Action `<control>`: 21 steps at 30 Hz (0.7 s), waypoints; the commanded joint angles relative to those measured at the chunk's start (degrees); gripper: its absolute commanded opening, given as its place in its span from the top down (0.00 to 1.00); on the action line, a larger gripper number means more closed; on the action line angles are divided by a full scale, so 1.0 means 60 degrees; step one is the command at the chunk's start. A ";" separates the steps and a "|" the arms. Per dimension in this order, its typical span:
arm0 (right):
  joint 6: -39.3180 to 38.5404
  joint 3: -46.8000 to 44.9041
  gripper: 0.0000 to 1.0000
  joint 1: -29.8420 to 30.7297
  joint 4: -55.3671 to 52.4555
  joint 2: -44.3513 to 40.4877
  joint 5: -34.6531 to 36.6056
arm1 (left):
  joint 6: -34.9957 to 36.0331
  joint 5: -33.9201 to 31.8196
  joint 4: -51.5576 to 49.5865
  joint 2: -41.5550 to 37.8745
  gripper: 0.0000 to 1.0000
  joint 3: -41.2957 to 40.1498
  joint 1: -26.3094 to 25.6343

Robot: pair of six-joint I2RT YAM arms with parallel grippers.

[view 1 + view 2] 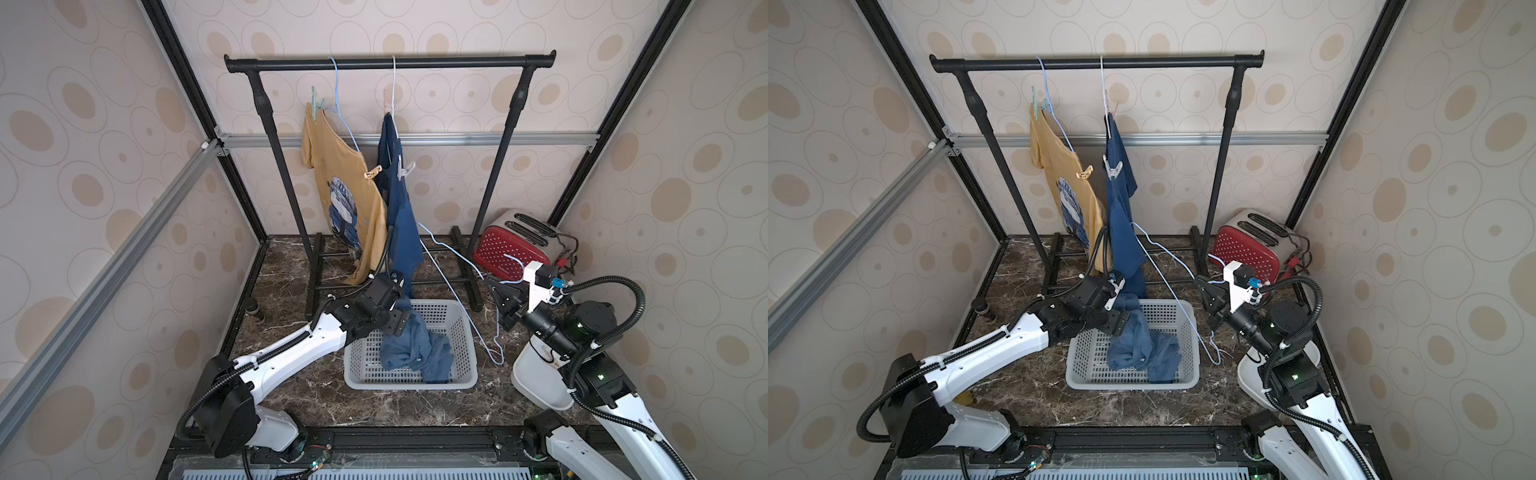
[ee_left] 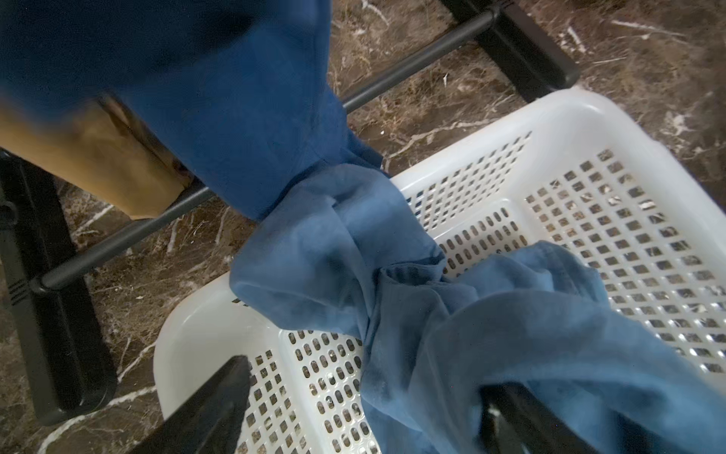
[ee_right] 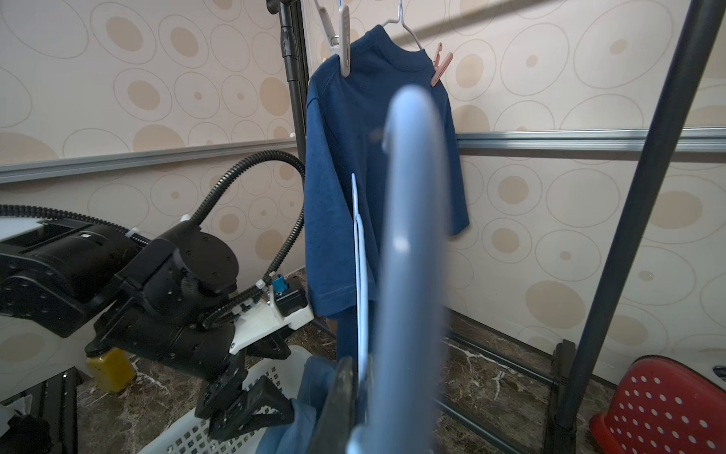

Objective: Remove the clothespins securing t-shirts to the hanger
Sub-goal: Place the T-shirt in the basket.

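Top view: one blue shirt [image 1: 415, 353] unpinned and heaped in the basket [image 1: 395, 384], beneath the wide-open left gripper [image 1: 397, 322], gripping nothing; right gripper [image 1: 496, 289] clamped on the bare hanger [image 3: 412, 236]. Four clothespins [image 1: 372, 171] still to pull from yellow shirt [image 1: 332, 166] and navy shirt [image 1: 399, 216].

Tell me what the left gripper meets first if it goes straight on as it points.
Probably the lighter blue t-shirt: it lies heaped in the white basket right ahead of the open left gripper, so cloth comes before basket floor.
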 commanded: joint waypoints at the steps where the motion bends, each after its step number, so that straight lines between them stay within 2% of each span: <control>1: -0.0480 0.0220 1.00 -0.0035 -0.0452 -0.0156 0.0111 | 0.0346 0.0958 -0.0567 0.0308 0.08 0.0368 0.0120; 3: -0.0619 0.0268 1.00 -0.0051 -0.0541 -0.0140 0.0158 | 0.1265 0.1442 -0.0977 0.0593 0.04 0.0496 0.0083; 5: -0.0631 0.0283 1.00 -0.0053 -0.0476 -0.0071 0.0154 | 0.1915 0.0594 -0.1818 0.0741 0.01 0.0689 -0.0109; 9: -0.0485 0.0248 1.00 -0.0055 -0.0146 0.0175 0.0054 | 0.3199 -0.1455 -0.2981 0.0658 0.01 0.1042 -0.0443; 15: -0.0601 0.0333 1.00 -0.0091 -0.0061 0.0356 0.0027 | 0.5073 -0.2035 -0.3795 0.0222 0.01 0.0793 -0.0480; 16: -0.0611 0.0360 1.00 -0.0088 -0.0085 0.0370 0.0029 | 0.5308 -0.1791 -0.3766 0.0022 0.01 0.0689 -0.0488; 18: -0.0656 0.0367 1.00 -0.0106 -0.0120 0.0390 0.0020 | 0.5763 -0.0441 -0.3740 -0.0547 0.01 0.0464 -0.0480; 21: -0.0634 0.0357 1.00 -0.0140 -0.0087 0.0435 0.0000 | 0.5234 0.1489 -0.3611 -0.1206 0.01 0.0475 -0.0323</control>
